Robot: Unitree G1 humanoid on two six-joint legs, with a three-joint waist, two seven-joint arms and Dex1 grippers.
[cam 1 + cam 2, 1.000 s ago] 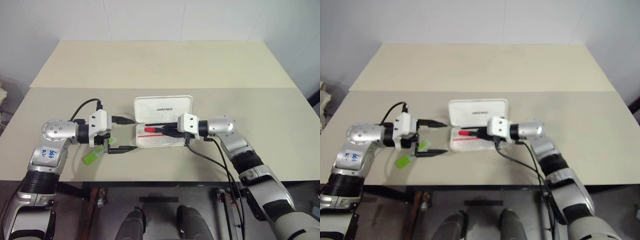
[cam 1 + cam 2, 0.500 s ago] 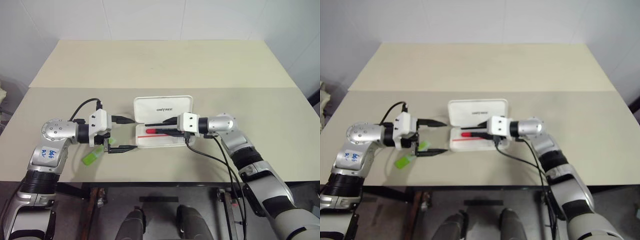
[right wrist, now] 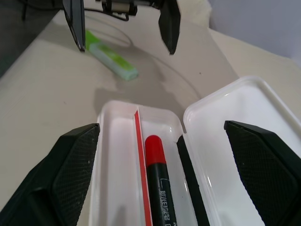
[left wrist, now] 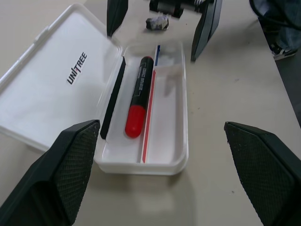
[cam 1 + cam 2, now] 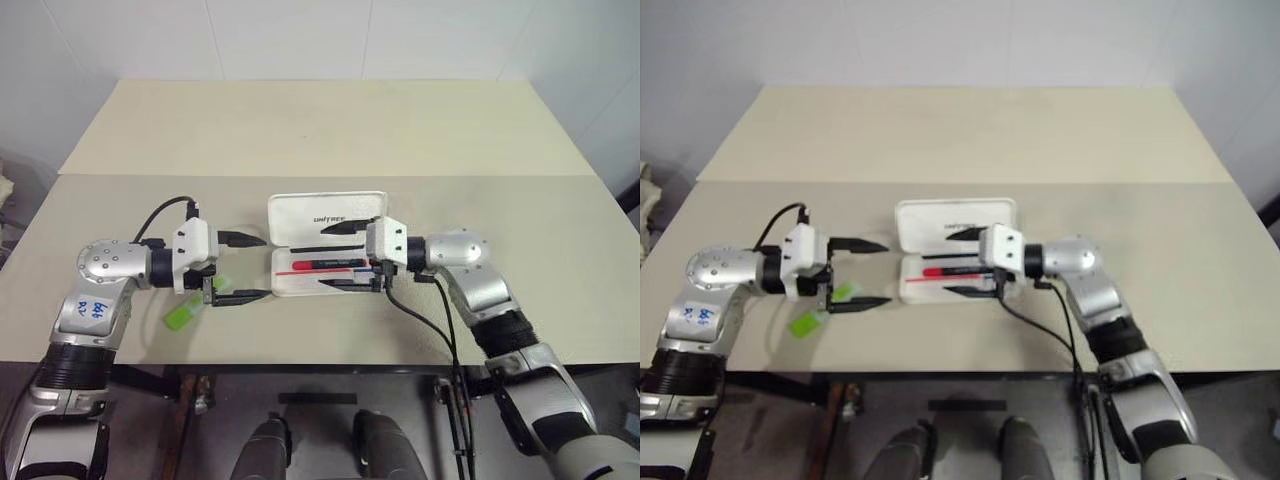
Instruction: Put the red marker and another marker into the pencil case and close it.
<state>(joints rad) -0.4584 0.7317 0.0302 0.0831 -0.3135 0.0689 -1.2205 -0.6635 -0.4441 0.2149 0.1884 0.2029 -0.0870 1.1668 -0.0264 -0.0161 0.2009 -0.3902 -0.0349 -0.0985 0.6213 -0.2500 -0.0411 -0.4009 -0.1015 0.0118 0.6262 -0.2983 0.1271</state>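
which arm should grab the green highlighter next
Probably the left. The flat lime-green highlighter lies on the table just below the left gripper, whose jaws are open and empty. The right gripper, also open, hangs over the white hinged plastic case where the red-capped black marker lies.

Each arm: silver-grey segmented shells with black joint bands. White block wrist housing carries two tapered black fingers [image 5: 240,239]. Black cable loops beside each housing. Left arm bears blue handwritten label.
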